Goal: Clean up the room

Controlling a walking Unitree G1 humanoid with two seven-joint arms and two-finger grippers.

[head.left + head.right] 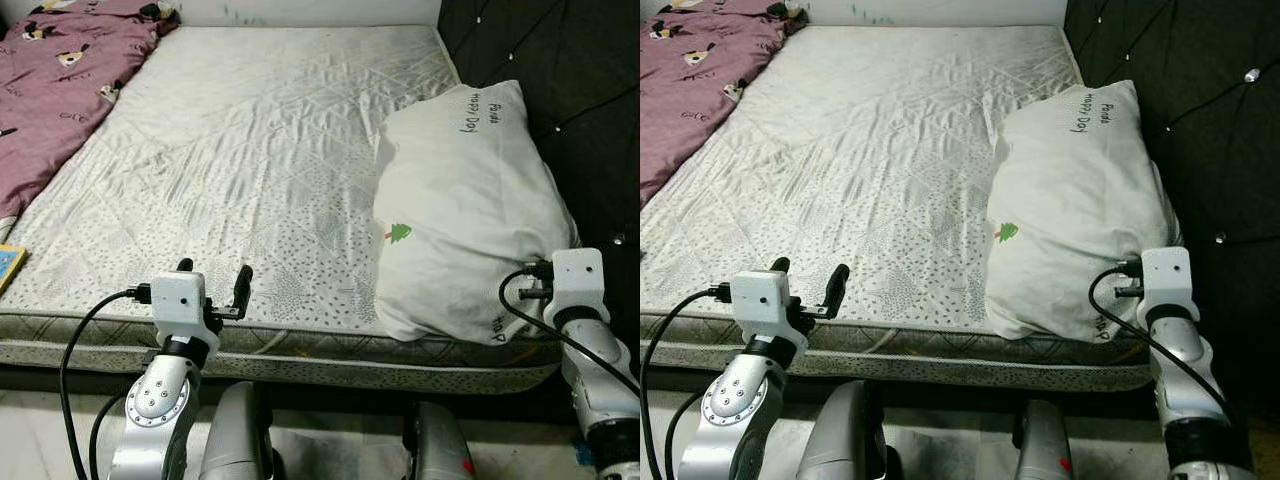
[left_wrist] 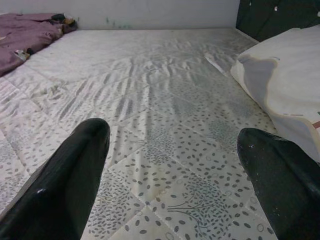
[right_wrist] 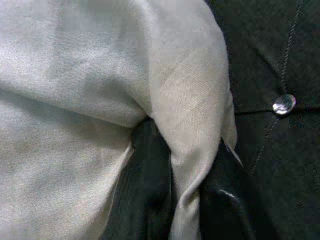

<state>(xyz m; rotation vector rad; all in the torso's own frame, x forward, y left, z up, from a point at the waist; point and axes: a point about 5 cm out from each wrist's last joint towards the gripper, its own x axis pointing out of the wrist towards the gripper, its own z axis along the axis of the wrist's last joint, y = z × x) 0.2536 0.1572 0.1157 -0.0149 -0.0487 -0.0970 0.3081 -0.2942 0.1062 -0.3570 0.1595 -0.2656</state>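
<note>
One pillow (image 1: 465,200), one mattress (image 1: 250,150), one blanket (image 1: 60,90).
Your right gripper (image 3: 186,200) pinches the pillow's corner; your left gripper (image 1: 213,282) hovers spread, mattress beneath.

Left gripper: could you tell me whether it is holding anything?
No, the left gripper is open over the bare mattress, nothing between its fingers.

Dark tufted headboard (image 1: 560,70) with shiny buttons stands along the bed's right side. Pale wall (image 1: 300,10) runs behind the far edge of the bed. Light floor (image 1: 30,430) lies below the near bed edge, partly shadowed beneath the frame.
</note>
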